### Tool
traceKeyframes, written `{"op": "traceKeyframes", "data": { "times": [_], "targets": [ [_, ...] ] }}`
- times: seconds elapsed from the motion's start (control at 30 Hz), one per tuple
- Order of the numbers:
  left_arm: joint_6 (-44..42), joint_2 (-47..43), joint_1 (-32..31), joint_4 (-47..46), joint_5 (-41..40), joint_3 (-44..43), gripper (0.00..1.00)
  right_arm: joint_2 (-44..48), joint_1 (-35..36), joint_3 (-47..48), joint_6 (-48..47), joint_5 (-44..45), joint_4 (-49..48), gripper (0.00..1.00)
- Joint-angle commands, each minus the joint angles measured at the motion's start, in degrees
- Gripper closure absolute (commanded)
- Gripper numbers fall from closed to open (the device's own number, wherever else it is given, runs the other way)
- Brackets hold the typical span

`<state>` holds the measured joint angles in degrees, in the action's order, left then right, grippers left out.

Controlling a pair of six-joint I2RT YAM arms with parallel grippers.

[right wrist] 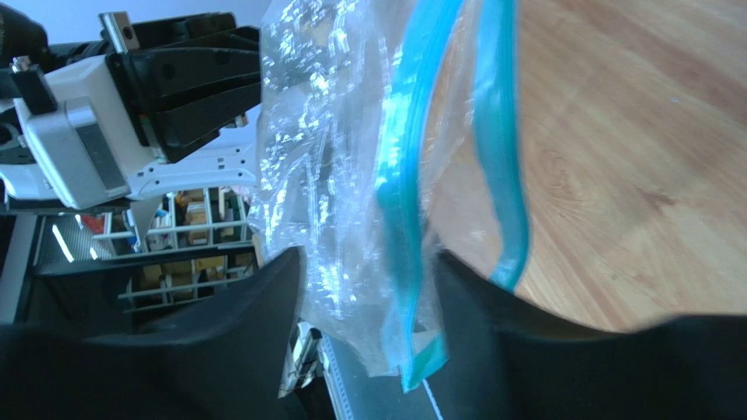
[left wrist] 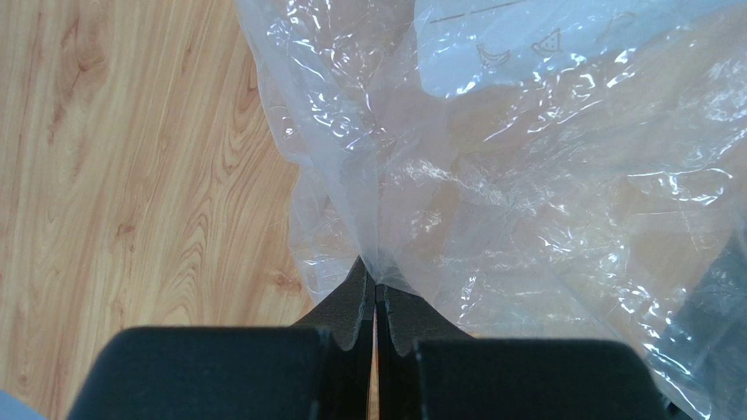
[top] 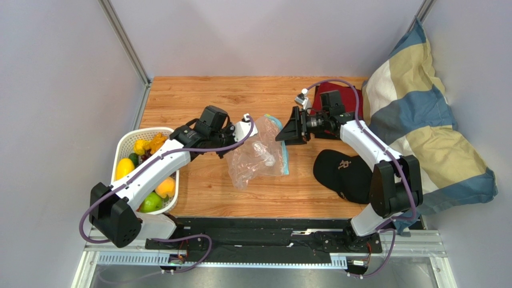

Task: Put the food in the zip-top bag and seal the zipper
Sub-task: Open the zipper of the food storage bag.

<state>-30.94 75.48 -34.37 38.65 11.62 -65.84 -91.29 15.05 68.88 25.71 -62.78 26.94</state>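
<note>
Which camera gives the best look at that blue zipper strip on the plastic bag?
The right wrist view: it shows the zipper close up, as two teal strips at the right gripper. The top view shows only a thin blue edge on the zip-top bag. The left wrist view shows just clear plastic pinched by the left gripper.

A fold of the crinkly clear zip-top bag [left wrist: 526, 201] is pinched tight by the left gripper [left wrist: 375, 302], jaws pressed together, with the rest spread across the wooden table [left wrist: 131, 175] and a white label patch [left wrist: 544, 44] seen up top.
</note>
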Motion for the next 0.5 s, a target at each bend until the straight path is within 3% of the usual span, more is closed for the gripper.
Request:
{"op": "traceKeyframes", "data": {
  "times": [0.0, 0.03, 0.07, 0.13, 0.2, 0.27, 0.3, 0.37, 0.47],
  "targets": [
    [0.53, -1.91, -0.26, -3.06, -0.98, 1.41, 1.00, 2.86, 2.27, -0.77, 1.80, -4.28, -4.70, 0.53],
    [0.70, -2.27, -0.26, -3.15, -0.90, 1.68, 1.00, 3.56, 2.27, -0.51, 1.10, -4.28, -4.62, 0.59],
    [1.14, -2.53, -0.26, -3.15, -0.72, 2.03, 1.00, 3.92, 2.27, -0.16, 0.22, -4.28, -4.35, 0.76],
    [1.84, -3.76, -0.17, -2.28, -0.54, 2.12, 1.00, 4.71, 2.18, 2.38, -5.20, -2.70, 0.18, 0.96],
    [3.95, -4.64, -0.26, -0.43, -0.80, 0.29, 0.96, 4.98, 2.18, 4.76, -11.01, 0.36, 4.85, 1.00],
    [6.67, -4.99, 0.00, 3.43, -3.16, -1.82, 0.78, 5.42, 2.18, 9.24, -21.07, 3.35, 13.20, 1.00],
    [9.12, -5.78, 0.44, 4.92, -3.44, -3.92, 0.52, 5.59, 2.27, 10.82, -24.36, 5.89, 15.66, 1.00],
    [12.11, -7.10, 3.76, 8.36, -1.79, -5.95, 0.28, 6.29, 2.27, 14.59, -34.10, 8.54, 22.09, 1.00],
    [18.44, -9.65, 8.25, 12.66, 3.84, -11.31, 0.16, 7.43, 2.35, 18.64, -45.26, 11.80, 27.71, 1.00]
  ]
}}
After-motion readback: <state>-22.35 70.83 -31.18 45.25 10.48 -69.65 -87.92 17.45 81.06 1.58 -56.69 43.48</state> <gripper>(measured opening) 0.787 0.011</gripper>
